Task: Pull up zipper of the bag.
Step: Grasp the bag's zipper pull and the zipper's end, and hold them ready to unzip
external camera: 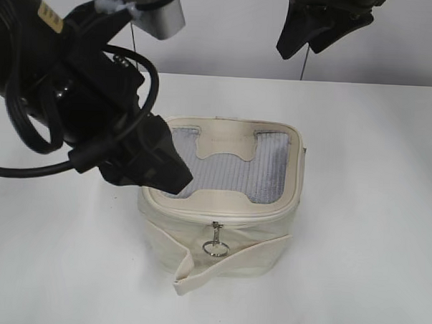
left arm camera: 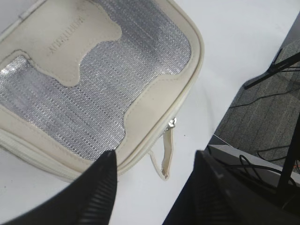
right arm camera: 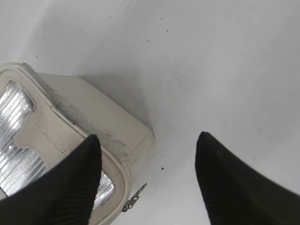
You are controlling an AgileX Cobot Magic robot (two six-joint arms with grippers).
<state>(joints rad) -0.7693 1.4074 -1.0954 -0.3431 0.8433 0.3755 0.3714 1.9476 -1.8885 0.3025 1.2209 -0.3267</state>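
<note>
Cream bag: the small boxy cream fabric bag with grey mesh lid panels sits mid-table on the white tabletop, its loose cream strap drooping across the front wall.
Zipper: the cream zip track rounds the lid edge; one small silver ring pull hangs at 6 o'clock on the front face, and another silver pull shows at a rear corner in the right wrist view.
Left gripper: the black left gripper hovers over the lid's 8 o'clock corner, jaws spread, nothing between them.
Right gripper: the black right gripper hangs high beyond the bag's 1 o'clock corner, fingers parted and empty.
Step in hand: judged as the approach, with no pull grasped yet.
Doing it well: lower onto the ring itself, avoid pinching the strap beside it, close firmly, then draw along the track line rather than away from it; the free arm likely needs to steady the light bag against sliding.
</note>
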